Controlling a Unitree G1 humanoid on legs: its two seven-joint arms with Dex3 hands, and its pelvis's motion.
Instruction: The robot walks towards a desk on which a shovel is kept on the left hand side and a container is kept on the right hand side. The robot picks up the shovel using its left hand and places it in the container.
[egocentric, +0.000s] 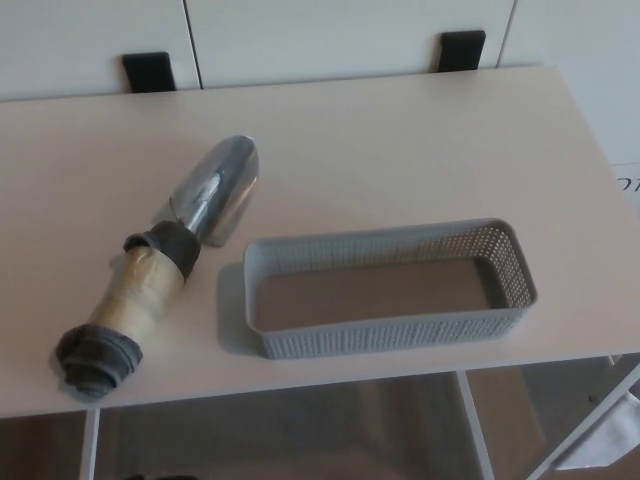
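Head view showed the shovel lying flat on the pale worktop, its metal blade aimed toward 1 o'clock and its wrapped handle toward 7 o'clock. Just beside it, at 3 o'clock, sat the grey container, holding nothing. Neither robot hand appeared, so their state could not be told.

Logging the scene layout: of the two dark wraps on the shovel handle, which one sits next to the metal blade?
The upper dark wrap on the shovel, touching the silver blade. The other dark wrap caps the handle's free end near the desk front edge.
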